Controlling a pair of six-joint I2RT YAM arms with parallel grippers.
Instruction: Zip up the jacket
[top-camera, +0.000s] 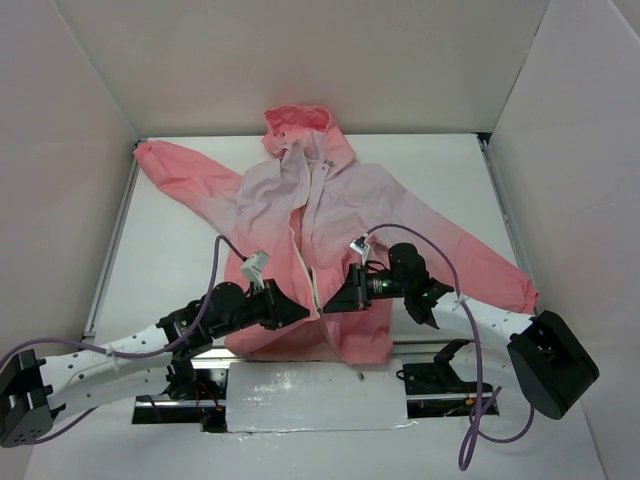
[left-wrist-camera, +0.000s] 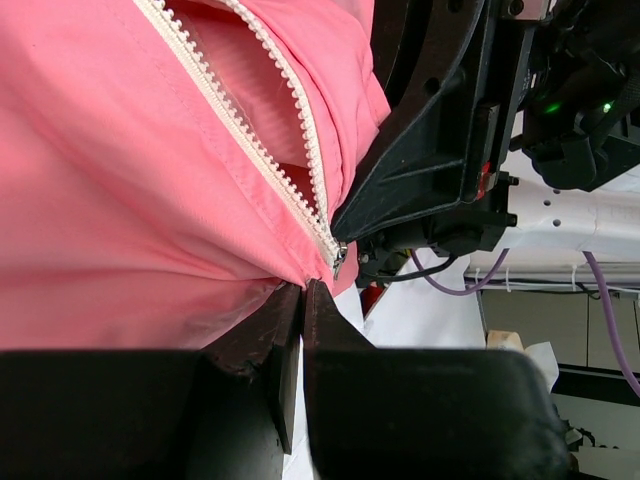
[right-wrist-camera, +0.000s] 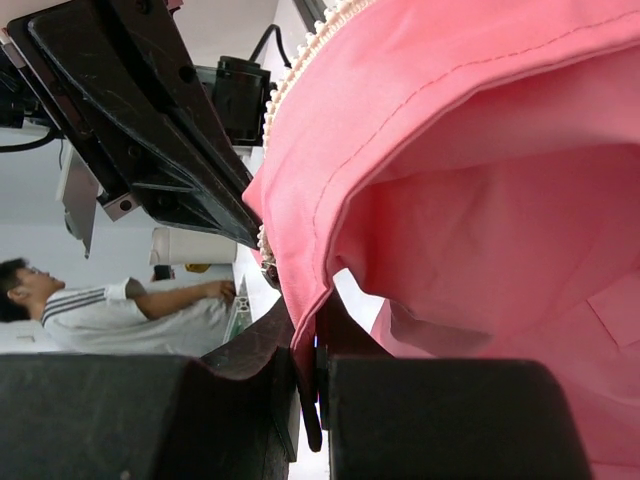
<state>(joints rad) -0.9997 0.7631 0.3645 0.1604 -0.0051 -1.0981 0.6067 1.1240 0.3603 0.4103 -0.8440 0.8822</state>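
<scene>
The jacket lies flat on the table, hood away from me, coral pink at the sleeves and hem and pale lilac at the chest. Its white zipper is open over most of its length. My left gripper is shut on the hem fabric just below the zipper slider. In the left wrist view, the two rows of teeth meet at the slider. My right gripper is shut on the jacket's front edge beside the slider, with a fold of fabric between its fingers. The two grippers almost touch.
White walls enclose the table on three sides. A foil-covered plate lies between the arm bases at the near edge. Purple cables loop off both arms. A person sits beyond the table in the right wrist view.
</scene>
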